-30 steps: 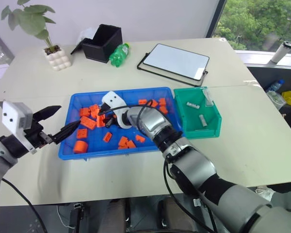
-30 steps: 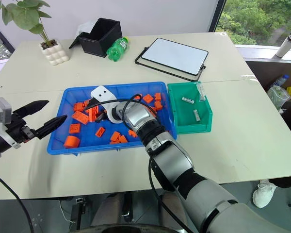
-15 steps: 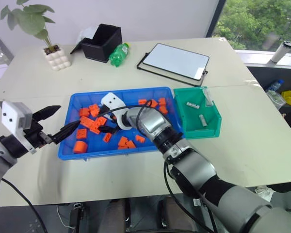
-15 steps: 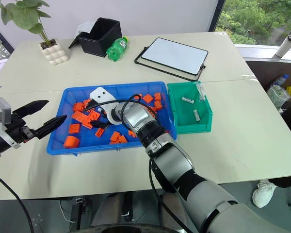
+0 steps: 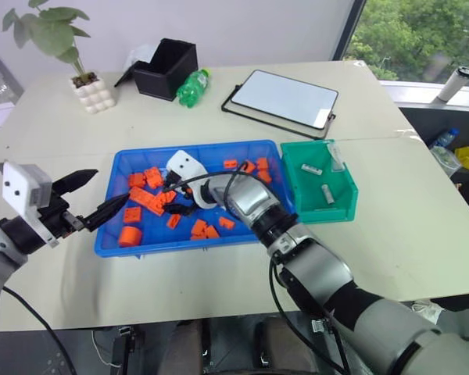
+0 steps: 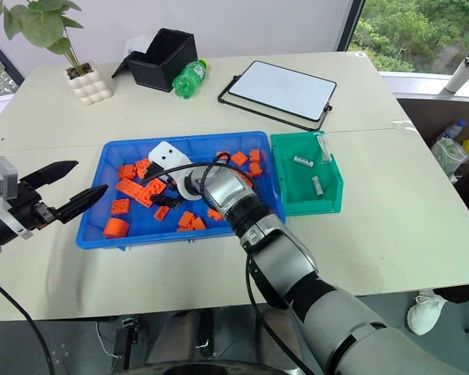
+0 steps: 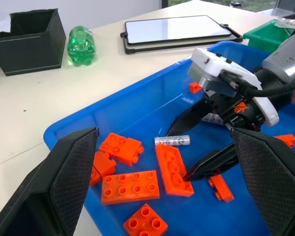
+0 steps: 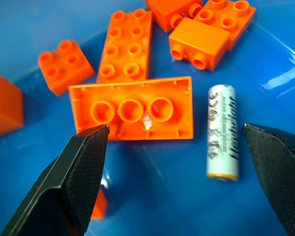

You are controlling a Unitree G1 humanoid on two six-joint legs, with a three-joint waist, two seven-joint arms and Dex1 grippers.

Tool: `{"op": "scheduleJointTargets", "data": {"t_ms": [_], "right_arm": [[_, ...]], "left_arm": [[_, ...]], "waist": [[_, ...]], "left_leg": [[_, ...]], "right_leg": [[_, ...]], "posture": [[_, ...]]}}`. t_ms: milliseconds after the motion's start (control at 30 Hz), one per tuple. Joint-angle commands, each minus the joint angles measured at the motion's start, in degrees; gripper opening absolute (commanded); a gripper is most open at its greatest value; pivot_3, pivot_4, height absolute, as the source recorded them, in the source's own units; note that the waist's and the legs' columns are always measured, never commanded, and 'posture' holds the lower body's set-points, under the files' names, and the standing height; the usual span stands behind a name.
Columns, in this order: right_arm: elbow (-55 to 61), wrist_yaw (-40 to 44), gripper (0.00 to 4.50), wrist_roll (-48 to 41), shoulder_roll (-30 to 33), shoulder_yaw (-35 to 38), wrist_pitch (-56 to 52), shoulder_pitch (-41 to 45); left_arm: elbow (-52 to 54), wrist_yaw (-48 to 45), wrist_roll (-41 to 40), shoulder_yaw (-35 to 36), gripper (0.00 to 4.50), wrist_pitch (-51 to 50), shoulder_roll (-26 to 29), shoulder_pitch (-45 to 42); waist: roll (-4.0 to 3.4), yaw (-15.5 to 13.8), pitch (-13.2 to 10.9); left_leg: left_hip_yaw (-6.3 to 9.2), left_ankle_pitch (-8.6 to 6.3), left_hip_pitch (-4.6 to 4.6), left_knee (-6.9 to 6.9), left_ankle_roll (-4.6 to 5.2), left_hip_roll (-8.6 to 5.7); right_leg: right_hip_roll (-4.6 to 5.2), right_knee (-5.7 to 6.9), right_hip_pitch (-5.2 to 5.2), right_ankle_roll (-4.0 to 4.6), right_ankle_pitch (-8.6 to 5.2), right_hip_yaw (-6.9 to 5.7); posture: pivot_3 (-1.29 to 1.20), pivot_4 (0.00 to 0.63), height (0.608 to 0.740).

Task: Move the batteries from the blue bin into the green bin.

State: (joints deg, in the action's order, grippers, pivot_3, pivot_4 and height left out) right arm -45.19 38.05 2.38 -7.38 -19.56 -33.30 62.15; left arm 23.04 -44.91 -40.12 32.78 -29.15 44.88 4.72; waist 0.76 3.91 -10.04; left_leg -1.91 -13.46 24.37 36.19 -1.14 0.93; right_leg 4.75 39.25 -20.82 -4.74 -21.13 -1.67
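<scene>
— Where's the right gripper (image 7: 196,147)?
— Down in the blue bin (image 5: 133,244), fingers spread wide, holding nothing. A battery (image 7: 172,140) lies on the floor between them, beside an upturned orange block (image 8: 132,109).
— And the left gripper (image 5: 94,197)?
— Jaws apart too, at the bin's left edge. Two batteries (image 5: 310,169) lie in the green bin (image 5: 340,211).
</scene>
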Motion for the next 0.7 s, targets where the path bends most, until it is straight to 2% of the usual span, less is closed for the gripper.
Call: {"op": "scheduleJointTargets", "data": {"t_ms": [33, 333, 667, 700], "right_arm": [[0.99, 2.77, 4.45, 0.99, 1.30, -1.18, 0.03, 0.16], [0.63, 2.84, 4.45, 1.24, 0.94, -0.42, 1.04, 0.82], [-8.79, -0.24, 4.45, 3.04, -1.80, 0.06, 7.20, 1.86], [-9.90, -0.47, 4.22, 3.22, -1.83, 0.13, 7.97, 2.09]], "left_arm": [[0.89, -0.13, -0.29, 1.69, 4.50, 0.69, 0.55, 0.05], [0.59, -0.14, -0.23, 1.18, 4.50, 0.64, 0.68, -0.56], [1.39, 0.21, -0.36, 1.44, 4.50, 0.36, 0.59, -0.48], [1.49, 0.28, -0.37, 1.53, 4.50, 0.35, 0.55, -0.39]], "waist": [[0.00, 0.01, 0.00], [0.00, 0.06, 0.00], [0.01, 0.08, 0.00], [0.01, 0.07, 0.01]], "left_leg": [[0.00, 0.00, 0.00, 0.00, 0.00, 0.00], [0.00, 0.03, -0.01, -0.01, -0.06, 0.00], [0.00, 0.11, -0.03, -0.01, -0.20, 0.01], [0.00, 0.12, -0.03, 0.00, -0.20, 0.01]], "right_leg": [[0.00, 0.00, 0.00, 0.00, 0.00, 0.00], [-0.02, 0.01, -0.01, 0.00, 0.00, 0.00], [-0.04, 0.02, 0.01, 0.00, 0.00, 0.00], [-0.03, 0.01, 0.01, 0.00, 0.00, 0.00]], "posture": [[0.00, 0.150, 0.740], [0.00, 0.150, 0.740], [0.00, 0.150, 0.740], [0.00, 0.150, 0.740]]}}
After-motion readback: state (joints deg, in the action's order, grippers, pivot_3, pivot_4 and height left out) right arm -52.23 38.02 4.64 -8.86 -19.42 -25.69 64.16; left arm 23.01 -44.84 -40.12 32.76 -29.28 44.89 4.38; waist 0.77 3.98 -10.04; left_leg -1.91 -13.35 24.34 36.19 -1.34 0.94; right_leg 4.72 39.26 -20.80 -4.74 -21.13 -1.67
